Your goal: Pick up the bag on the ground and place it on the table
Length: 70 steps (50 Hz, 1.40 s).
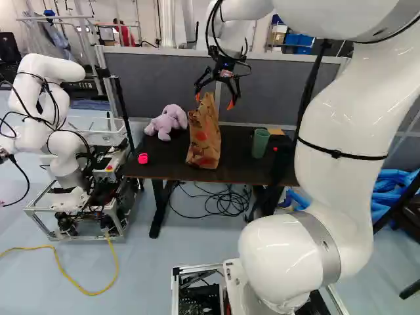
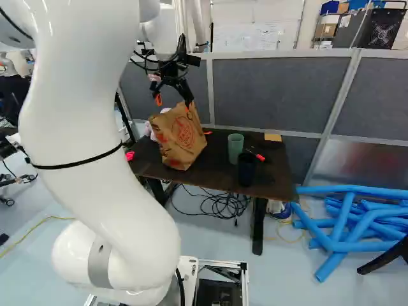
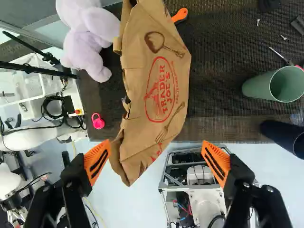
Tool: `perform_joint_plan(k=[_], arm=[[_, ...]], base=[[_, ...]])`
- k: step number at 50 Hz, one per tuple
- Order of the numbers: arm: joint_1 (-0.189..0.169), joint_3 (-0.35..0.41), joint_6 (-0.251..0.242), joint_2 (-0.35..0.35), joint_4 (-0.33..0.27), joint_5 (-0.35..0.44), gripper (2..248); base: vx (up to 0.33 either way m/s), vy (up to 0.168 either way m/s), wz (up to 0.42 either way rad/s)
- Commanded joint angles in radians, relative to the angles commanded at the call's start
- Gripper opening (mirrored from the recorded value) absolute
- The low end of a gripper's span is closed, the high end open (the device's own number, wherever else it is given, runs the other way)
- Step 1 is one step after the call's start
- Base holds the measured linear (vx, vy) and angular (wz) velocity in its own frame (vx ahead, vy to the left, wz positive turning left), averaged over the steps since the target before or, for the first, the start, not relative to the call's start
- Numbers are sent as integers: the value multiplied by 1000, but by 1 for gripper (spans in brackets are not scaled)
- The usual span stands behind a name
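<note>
- Evidently, the gripper (image 3: 156, 142) is held spread apart, presumably for clearance.
- The bag (image 1: 205, 138) is borne by the table (image 1: 237, 157); in the left base view it is flanked by the plush toy (image 1: 167, 121) at ten o'clock, the green cup (image 1: 260, 144) at three.

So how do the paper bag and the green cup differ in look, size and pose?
The paper bag is brown with printed pictures and lettering; the green cup is one plain colour. The paper bag is much the taller and wider, the green cup small beside it. The paper bag leans, creased, while the green cup stands upright. Neither is gripped: the jaws stand open.
</note>
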Motion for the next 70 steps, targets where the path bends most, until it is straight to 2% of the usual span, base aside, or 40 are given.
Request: perform_joint_plan(k=[14,44,70], arm=[[0,-1,0,7,0,-29,247],[0,-1,0,7,0,-29,247],[0,-1,0,7,0,-29,247]], base=[[0,0,0],[-7,-1,0],[-88,-3,4]])
